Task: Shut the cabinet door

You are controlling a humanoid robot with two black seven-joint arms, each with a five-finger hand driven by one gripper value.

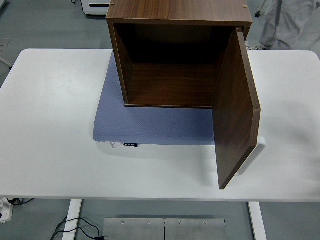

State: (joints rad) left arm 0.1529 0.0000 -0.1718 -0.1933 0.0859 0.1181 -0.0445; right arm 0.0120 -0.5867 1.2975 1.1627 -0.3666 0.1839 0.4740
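The white desk point(50, 125) fills most of the view, and a blue-grey textured mat point(150, 127) lies on its middle, reaching toward the far edge. On the mat stands a dark walnut-veneer cabinet point(175, 12), a single open box with an empty interior facing the camera. Its door point(235, 110) is hinged along the right side and swung fully open, pointing out toward the near edge of the desk, past the front of the mat. A white handle point(255, 150) sticks out of the door's outer face near its free edge, low on the right.

The door looks like a rigid, flat board, likely moderately light and free on its hinges, so a push should swing it rather than bend it. The smooth veneer may let fingers slide. The best contact is probably on the outer face close to the free edge or on the handle, where leverage is greatest. The cabinet itself could shift on the mat if the push is too sharp.

Neither robot hand is in view, so whether their fingers are spread or curled cannot be told. A person's light-clad legs point(290, 25) show at the top right.
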